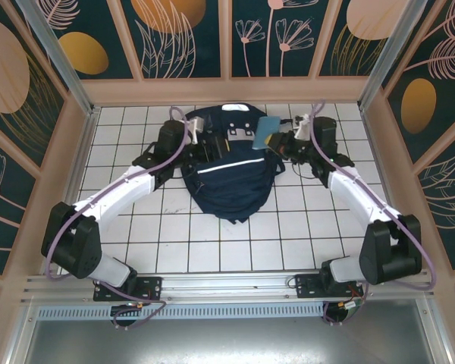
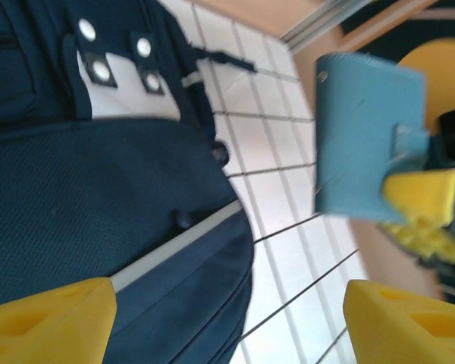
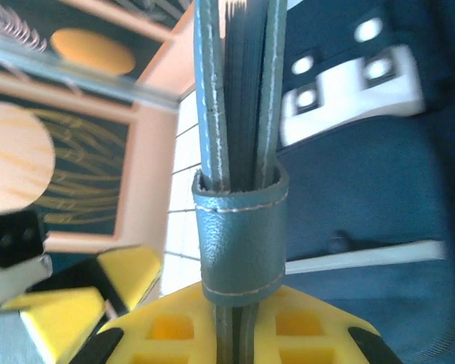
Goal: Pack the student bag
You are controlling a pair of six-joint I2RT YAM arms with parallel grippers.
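The student bag [image 1: 229, 182] lies flat mid-table, dark navy with a thin white stripe and a white-grey patch with snaps [image 2: 106, 80]. My right gripper [image 1: 277, 141] is shut on a light blue notebook [image 1: 266, 132], held edge-up over the bag's top right corner. In the right wrist view the notebook's page edge [image 3: 239, 106] and its leather loop [image 3: 241, 235] rise out of the yellow jaws [image 3: 243, 330]. My left gripper [image 1: 214, 149] hovers over the bag's upper part, open, with its yellow fingers [image 2: 49, 322] wide apart and nothing between them. The left wrist view has the notebook [image 2: 368, 144] off to the right.
White tiled tabletop [image 1: 159, 227] surrounds the bag. Wooden-framed patterned walls [image 1: 227, 91] close in the back and both sides. The two grippers are close together above the bag's top end, with the left one's yellow finger [image 3: 83, 296] beside the right jaws.
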